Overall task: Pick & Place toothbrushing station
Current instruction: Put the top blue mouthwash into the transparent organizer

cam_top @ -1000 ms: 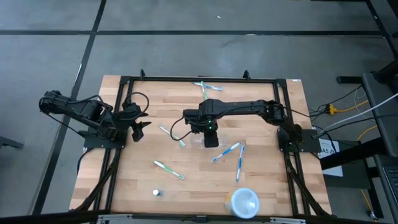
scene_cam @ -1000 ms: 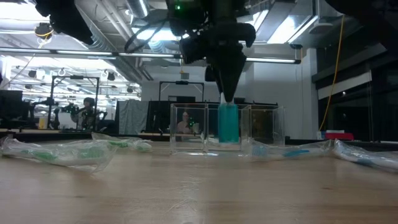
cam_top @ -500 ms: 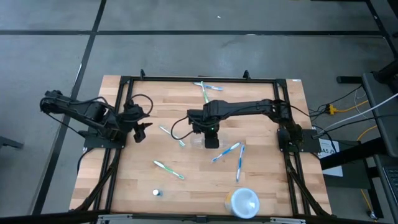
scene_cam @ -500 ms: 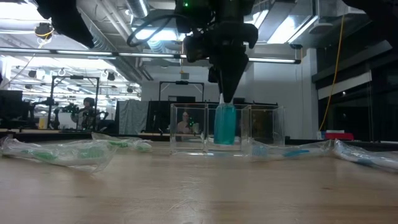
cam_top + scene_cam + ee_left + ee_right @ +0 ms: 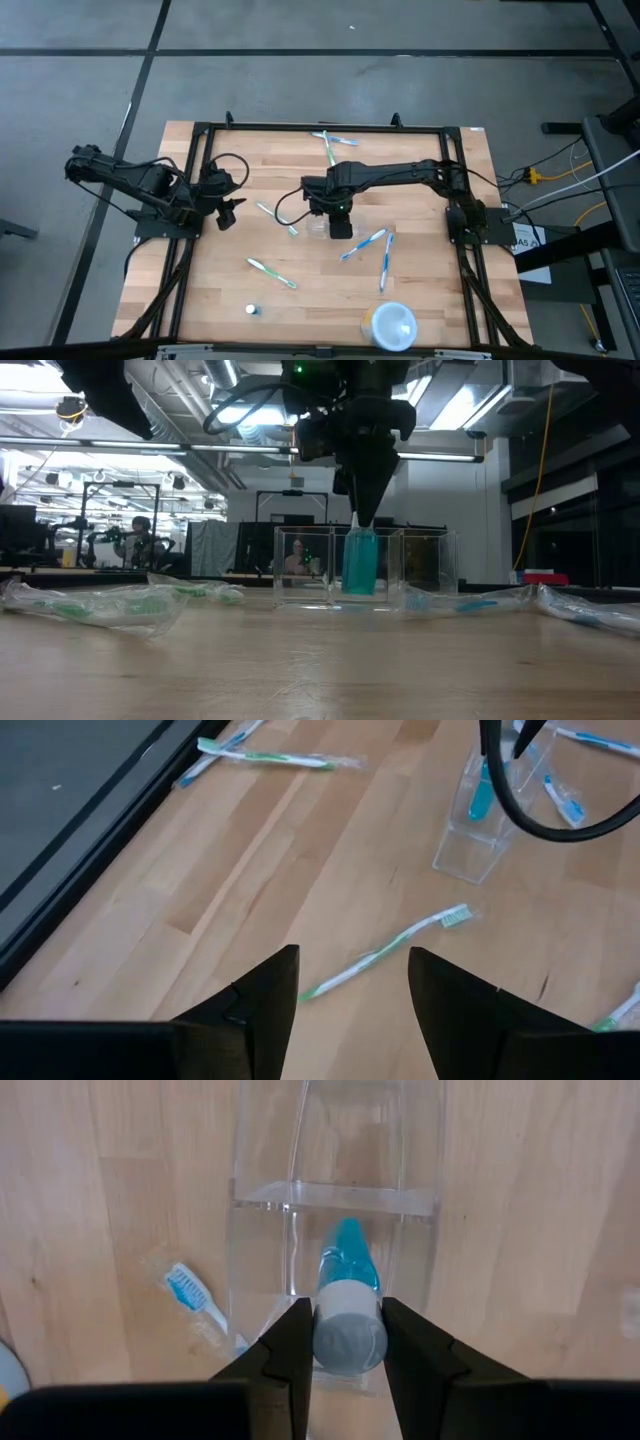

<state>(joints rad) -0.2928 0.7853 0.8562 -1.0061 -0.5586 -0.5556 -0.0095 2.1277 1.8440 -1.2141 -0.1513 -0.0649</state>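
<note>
While right gripper (image 5: 348, 1342) stays clamped on a teal tube (image 5: 360, 560), tube stands inside holder (image 5: 365, 565) at table (image 5: 430, 300) centre; release pending. Left gripper (image 5: 352, 990), jaws apart, empty, waits well left of holder. Wrapped brushes (image 5: 271, 271) around holder unplaced.

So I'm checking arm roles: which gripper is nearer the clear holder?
Right. The right gripper is directly over the clear holder, gripping a teal tube in it; the left gripper waits off toward the table's left edge.
</note>
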